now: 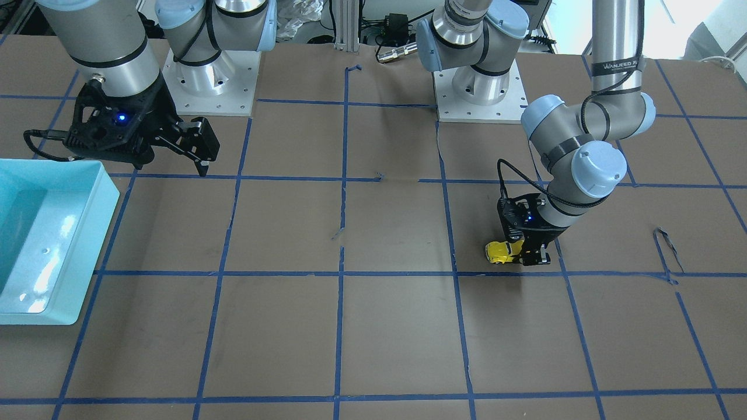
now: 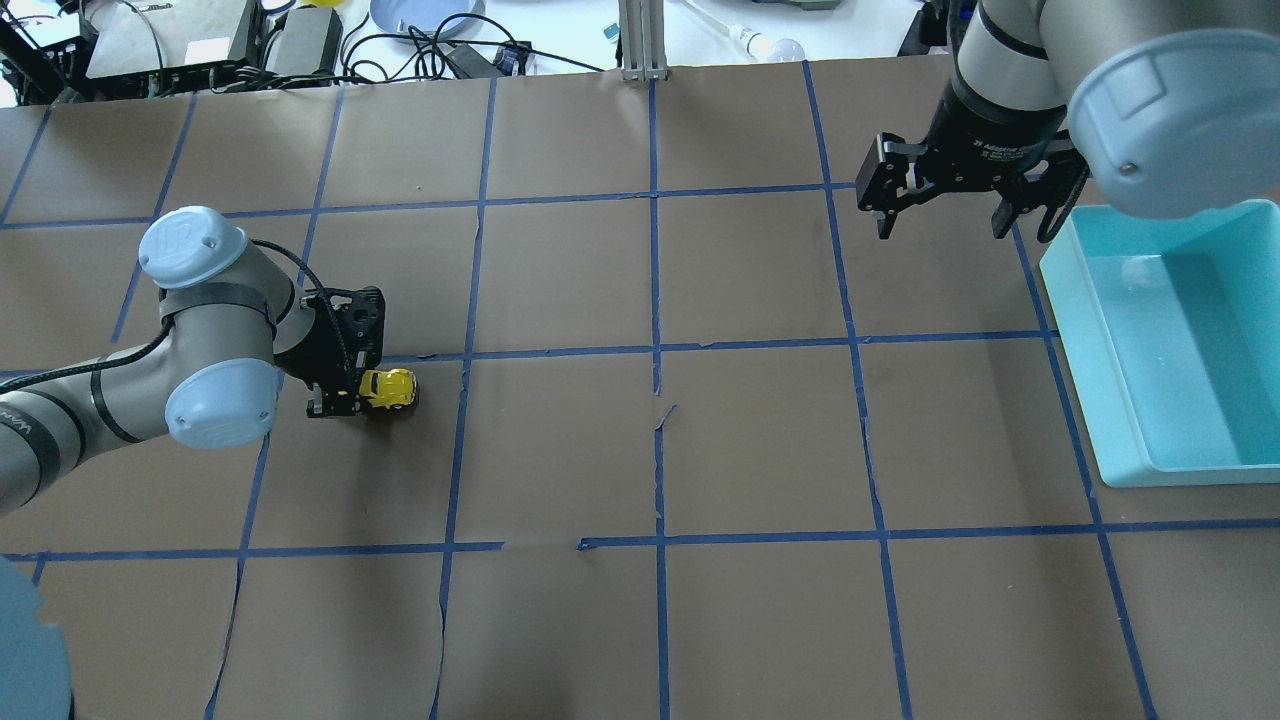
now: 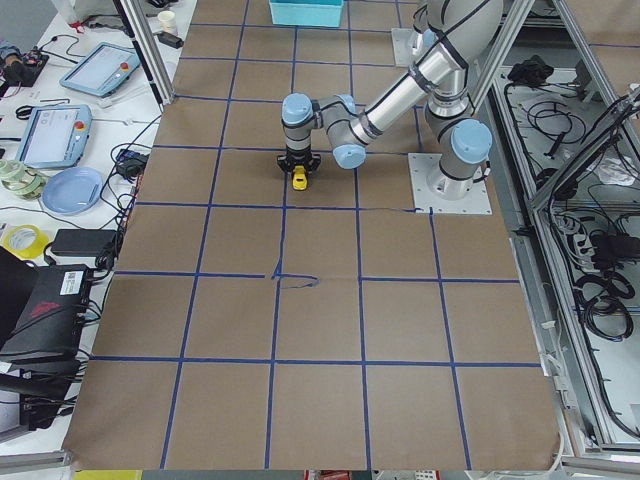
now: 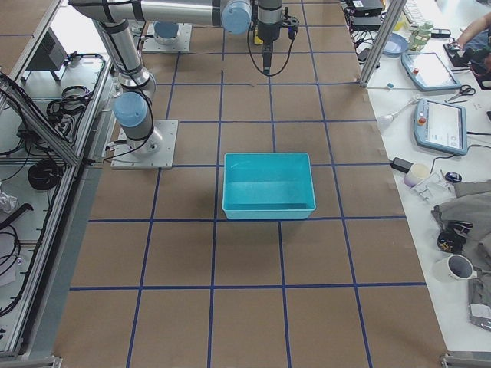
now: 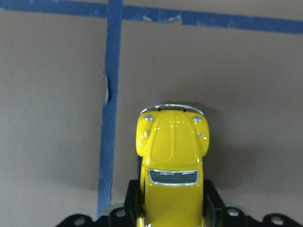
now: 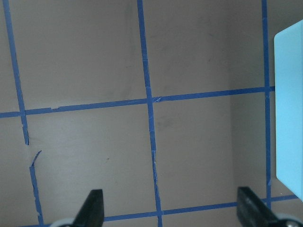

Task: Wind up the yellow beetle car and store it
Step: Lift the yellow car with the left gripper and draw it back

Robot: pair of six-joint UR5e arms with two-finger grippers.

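Note:
The yellow beetle car (image 2: 388, 388) rests on the brown paper table, on its wheels. My left gripper (image 2: 345, 392) is shut on the car's rear half, low at the table. The left wrist view shows the car's hood and windshield (image 5: 173, 156) sticking out from between the fingers (image 5: 212, 198). It also shows in the front-facing view (image 1: 503, 251) and the left view (image 3: 299, 178). My right gripper (image 2: 940, 215) is open and empty, held above the table just left of the teal bin (image 2: 1170, 340).
The teal bin (image 1: 41, 239) stands at the table's right end, seen from my side. Blue tape lines (image 2: 655, 350) grid the brown paper. Both arm bases (image 1: 478, 93) stand at the table's near edge. Tablets and cables lie beyond the far edge.

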